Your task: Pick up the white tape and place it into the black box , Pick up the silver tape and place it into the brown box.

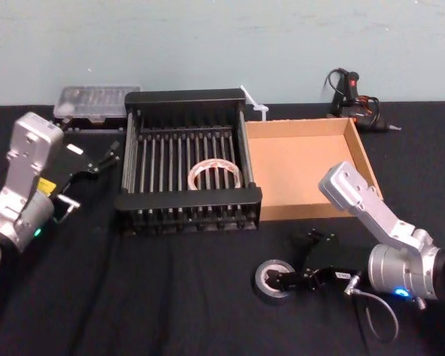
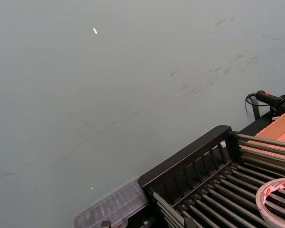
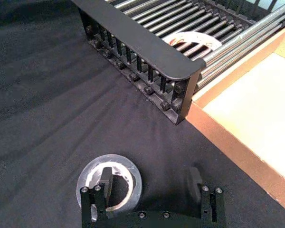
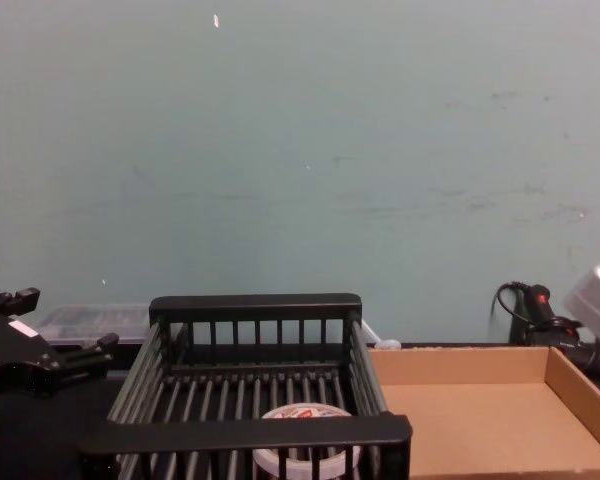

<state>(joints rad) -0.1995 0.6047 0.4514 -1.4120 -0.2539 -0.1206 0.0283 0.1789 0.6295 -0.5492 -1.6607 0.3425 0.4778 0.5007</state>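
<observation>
Right wrist view: right tool (image 3: 150,176) spread, straddling the wall of the silver tape (image 3: 134,185), one finger in the core. Roll flat on the tabletop (image 3: 38,118), in front of the right corner of the black box (image 3: 142,50). Close gently on the wall, lift straight, carry right of the black box into the brown box (image 3: 228,137). Ignore the white tape (image 3: 197,39), lying inside the black box. Leave the left tool (image 1: 110,156), spread, left of the black box.

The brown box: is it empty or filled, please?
Empty: its floor is bare. The silver tape lies on the cloth, by the open right gripper; the left gripper hangs beside the black box.
</observation>
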